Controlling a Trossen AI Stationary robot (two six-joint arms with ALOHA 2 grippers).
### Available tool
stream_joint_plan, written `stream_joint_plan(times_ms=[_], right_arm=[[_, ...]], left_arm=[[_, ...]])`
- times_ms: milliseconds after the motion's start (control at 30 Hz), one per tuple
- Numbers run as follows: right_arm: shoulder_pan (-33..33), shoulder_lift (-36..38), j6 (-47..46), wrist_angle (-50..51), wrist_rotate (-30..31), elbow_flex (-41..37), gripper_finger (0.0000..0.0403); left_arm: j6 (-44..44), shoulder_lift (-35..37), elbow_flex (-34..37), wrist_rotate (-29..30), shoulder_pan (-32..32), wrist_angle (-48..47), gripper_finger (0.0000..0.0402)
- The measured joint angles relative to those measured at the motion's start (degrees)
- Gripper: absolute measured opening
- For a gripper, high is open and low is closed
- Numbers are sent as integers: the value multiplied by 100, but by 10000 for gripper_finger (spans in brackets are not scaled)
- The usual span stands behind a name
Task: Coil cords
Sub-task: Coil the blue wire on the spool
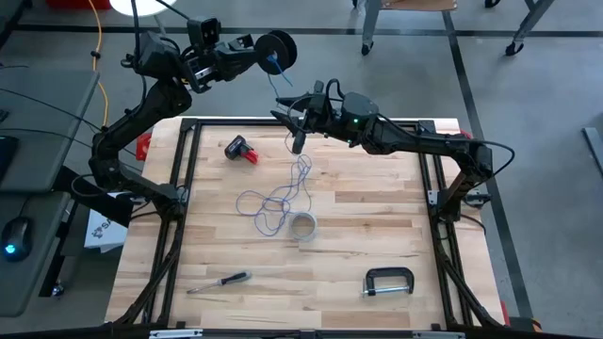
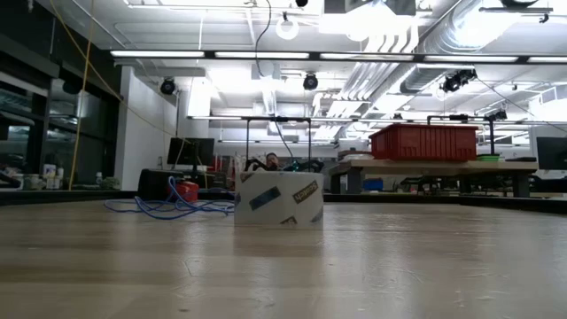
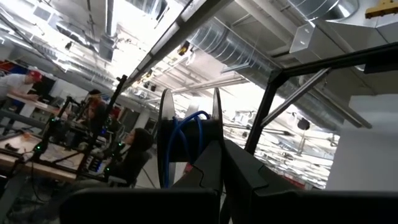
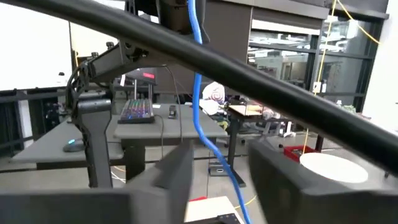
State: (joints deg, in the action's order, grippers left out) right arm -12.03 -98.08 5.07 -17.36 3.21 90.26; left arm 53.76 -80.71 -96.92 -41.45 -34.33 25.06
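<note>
Holding the black spool (image 1: 276,49) beyond the table (image 1: 377,226), left gripper (image 1: 247,49) was clamped on it. Right gripper (image 1: 297,111), jaws apart around the blue cord (image 4: 198,112), probably needed steady tension; slack lay beside the tape roll (image 1: 301,226).

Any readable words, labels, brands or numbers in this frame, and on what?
None can be read.
Roll of tape: blue and yellow label strips, print too blurred.
White sheet beside the table's left edge: dark marks, too small.
Red-and-black tool: no legible marking.
</note>
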Motion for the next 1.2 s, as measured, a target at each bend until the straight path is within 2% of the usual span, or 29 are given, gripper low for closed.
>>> stream_joint_plan(times_ms=[100,167,367,633,800,1000,1200], right_arm=[[63,0,-24,25,268,0,46],[104,14,-106,53,388,0,13],[252,83,-375,265,438,0,3],[303,122,-903,1128,377,11,1],[321,122,-915,1128,362,11,1],[316,110,-923,1004,344,9,0],[322,107,-1140,990,16,2,0]], left_arm=[[-4,0,0,4,-7,2,0],[-66,0,1,8,-32,0,0],[-148,11,0,8,-259,4,0],[-326,42,7,-27,-427,-73,0],[-542,131,9,-23,-515,-280,0],[-942,385,8,-3,-659,-1001,0],[-1663,791,-2,-3,-923,-2356,0]])
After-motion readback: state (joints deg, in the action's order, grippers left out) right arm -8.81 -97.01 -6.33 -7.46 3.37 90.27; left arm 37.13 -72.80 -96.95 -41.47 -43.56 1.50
